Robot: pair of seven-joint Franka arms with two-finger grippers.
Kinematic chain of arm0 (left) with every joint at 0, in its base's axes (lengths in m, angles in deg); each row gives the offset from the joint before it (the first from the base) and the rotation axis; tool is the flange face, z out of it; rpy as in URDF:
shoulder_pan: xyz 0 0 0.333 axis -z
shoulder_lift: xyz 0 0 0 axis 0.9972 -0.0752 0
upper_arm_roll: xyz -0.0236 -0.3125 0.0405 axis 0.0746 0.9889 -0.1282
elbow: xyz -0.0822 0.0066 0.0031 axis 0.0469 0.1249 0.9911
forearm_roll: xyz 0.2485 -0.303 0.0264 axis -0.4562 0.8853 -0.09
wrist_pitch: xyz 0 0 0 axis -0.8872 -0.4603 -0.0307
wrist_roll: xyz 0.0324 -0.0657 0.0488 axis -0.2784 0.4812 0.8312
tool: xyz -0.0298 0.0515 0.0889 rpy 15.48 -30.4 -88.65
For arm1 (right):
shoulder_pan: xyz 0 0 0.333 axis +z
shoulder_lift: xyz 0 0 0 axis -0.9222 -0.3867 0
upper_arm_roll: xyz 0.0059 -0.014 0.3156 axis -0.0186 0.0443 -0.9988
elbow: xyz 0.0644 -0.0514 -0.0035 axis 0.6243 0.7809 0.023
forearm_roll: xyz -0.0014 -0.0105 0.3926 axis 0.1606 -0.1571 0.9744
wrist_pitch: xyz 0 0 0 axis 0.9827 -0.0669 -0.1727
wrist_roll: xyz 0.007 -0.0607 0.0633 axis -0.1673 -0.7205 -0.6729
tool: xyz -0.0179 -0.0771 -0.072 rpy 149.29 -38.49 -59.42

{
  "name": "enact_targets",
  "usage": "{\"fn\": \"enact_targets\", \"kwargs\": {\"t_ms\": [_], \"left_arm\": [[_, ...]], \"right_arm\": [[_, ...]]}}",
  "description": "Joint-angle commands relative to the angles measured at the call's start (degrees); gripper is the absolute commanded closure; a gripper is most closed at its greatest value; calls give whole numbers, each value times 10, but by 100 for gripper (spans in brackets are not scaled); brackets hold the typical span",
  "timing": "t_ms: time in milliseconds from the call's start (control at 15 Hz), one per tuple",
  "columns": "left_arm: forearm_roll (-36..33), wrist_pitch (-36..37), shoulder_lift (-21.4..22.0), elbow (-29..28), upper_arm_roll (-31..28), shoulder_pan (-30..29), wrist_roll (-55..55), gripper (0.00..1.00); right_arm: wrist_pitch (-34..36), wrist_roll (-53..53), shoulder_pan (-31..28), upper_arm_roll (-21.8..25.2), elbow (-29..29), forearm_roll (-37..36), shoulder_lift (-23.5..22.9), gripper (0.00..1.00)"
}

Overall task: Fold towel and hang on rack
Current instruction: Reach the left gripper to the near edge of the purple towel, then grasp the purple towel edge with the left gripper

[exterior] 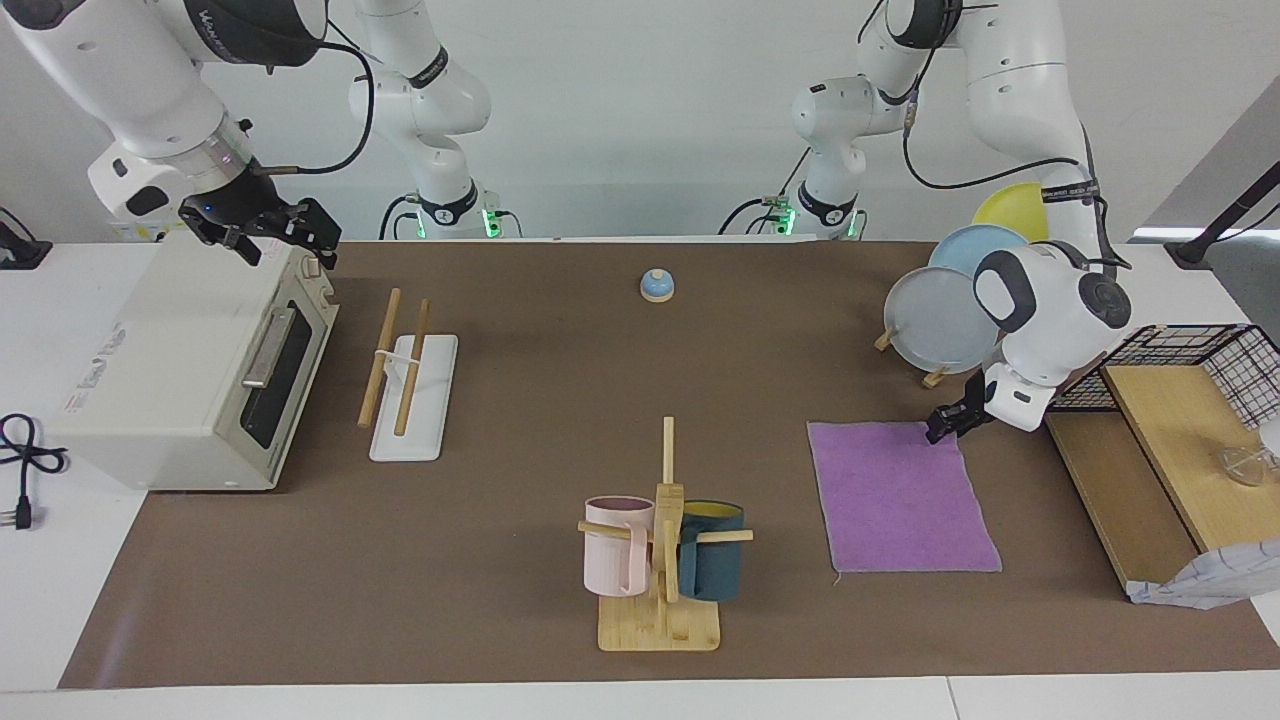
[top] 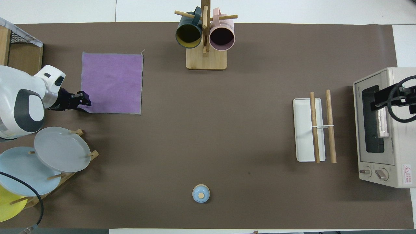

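One towel (exterior: 900, 495) flat, purple face up, left gripper (exterior: 948, 424) at its robot-side corner, jaws' state unclear.

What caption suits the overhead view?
Left gripper at the corner of the flat purple towel; the rack waits beside the toaster oven.

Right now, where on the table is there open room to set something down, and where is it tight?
The widest bare stretch lies between the towel and the rack, bordered by the mug stand and the small blue bell. It is crowded at the left arm's end, where the left gripper sits at the towel's corner beside the plates.
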Motion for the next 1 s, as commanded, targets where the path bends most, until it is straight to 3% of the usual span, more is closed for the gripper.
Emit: {"fn": "enact_targets", "kwargs": {"t_ms": [0,533,733,933], "left_arm": [[7,-1,-10,16,2,-4,-4,45],[8,7,-21,14,2,-4,-34,46],[8,14,-21,17,2,-3,-37,61],[8,17,-21,17,2,-3,-36,92]], "right_arm": [[-11,1,-3,-1,17,4,13,0],[-11,1,-3,-1,17,4,13,0],[-11,1,-3,-1,17,4,13,0],[-11,1,-3,-1,17,4,13,0]]}}
